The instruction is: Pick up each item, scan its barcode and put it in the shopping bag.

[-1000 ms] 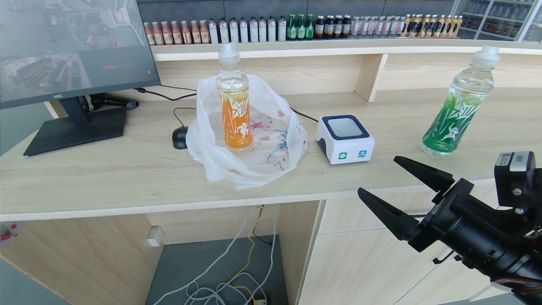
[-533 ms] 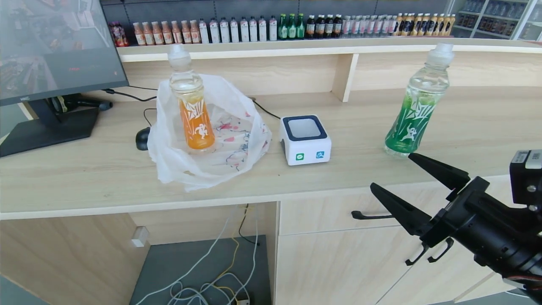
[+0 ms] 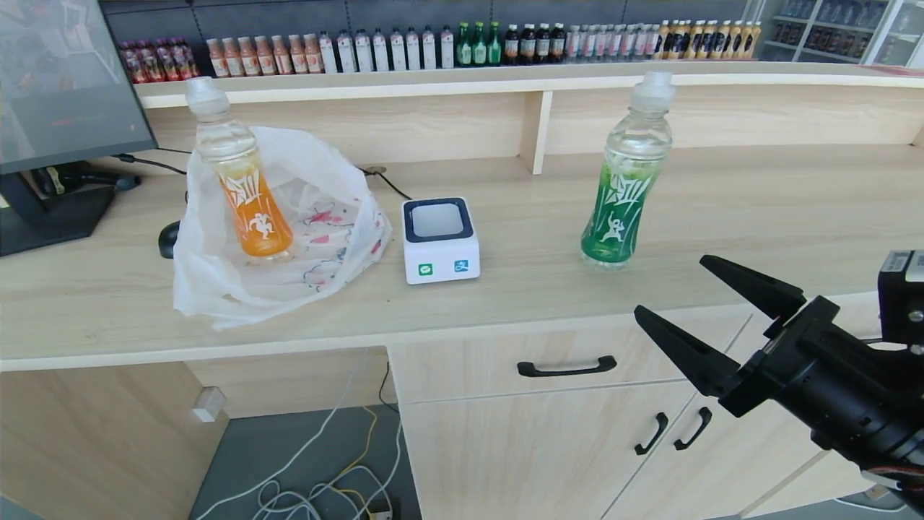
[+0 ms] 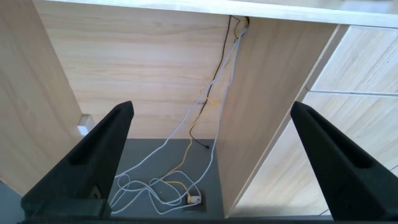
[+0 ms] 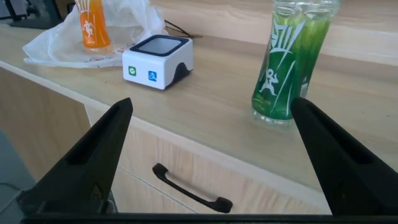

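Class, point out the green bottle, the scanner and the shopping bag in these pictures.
Green bottle (image 3: 615, 217): head view, on its green label.
Scanner (image 3: 437, 220): head view, on its top window.
Shopping bag (image 3: 216, 292): head view, on its front fold.

Counter (image 3: 758, 202): light wood, raised rear ledge.
Monitor (image 3: 65, 79): far left, black stand.
Mouse (image 3: 168, 239): black, beside the stand.
Bottle row (image 3: 433, 47): upright, rear shelf.
Drawer handle (image 3: 567, 368): black, under counter edge.
Cables (image 3: 328, 497): loose on floor.
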### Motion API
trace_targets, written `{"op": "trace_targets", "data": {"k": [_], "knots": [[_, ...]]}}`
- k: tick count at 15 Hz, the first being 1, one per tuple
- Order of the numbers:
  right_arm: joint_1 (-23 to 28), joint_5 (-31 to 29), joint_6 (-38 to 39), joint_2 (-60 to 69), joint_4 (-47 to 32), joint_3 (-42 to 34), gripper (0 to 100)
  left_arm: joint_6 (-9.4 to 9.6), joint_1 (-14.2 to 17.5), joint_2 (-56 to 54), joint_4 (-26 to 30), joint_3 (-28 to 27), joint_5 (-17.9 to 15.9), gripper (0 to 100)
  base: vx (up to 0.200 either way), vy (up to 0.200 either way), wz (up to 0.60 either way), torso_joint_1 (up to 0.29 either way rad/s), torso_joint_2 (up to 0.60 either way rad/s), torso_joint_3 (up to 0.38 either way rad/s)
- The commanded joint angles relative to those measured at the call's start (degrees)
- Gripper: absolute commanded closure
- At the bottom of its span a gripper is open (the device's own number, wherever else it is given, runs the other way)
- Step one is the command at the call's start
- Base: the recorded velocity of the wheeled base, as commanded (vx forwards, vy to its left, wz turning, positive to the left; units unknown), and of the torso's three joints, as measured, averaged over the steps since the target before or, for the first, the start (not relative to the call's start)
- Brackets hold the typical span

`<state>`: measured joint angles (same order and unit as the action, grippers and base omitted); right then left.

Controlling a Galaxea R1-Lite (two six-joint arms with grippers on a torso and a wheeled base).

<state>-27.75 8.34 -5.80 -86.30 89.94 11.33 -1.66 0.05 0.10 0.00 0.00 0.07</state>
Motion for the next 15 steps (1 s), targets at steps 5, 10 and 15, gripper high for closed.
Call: {"op": "trace_targets", "data": {"k": [5,10,15], "knots": [[1.0,0.0,-0.5,0.7,0.1,-0.8,0,0.34,0.0,0.1,0.0,0.0,0.0,0,0.0,-0.08,0.0,0.001,0.0,0.0],[1.0,-0.1,-0.2,-2.5,0.1,1.0,0,1.13,0.0,0.1,0.0,0.0,0.0,0,0.0,0.0,0.0,0.0,0.0,0.0],[1.5,-3.3,-0.8,-8.1,-8.3,16.9,0,1.13,0.0,0.1,0.0,0.0,0.0,0,0.0,0.0,0.0,0.0,0.0,0.0]]}}
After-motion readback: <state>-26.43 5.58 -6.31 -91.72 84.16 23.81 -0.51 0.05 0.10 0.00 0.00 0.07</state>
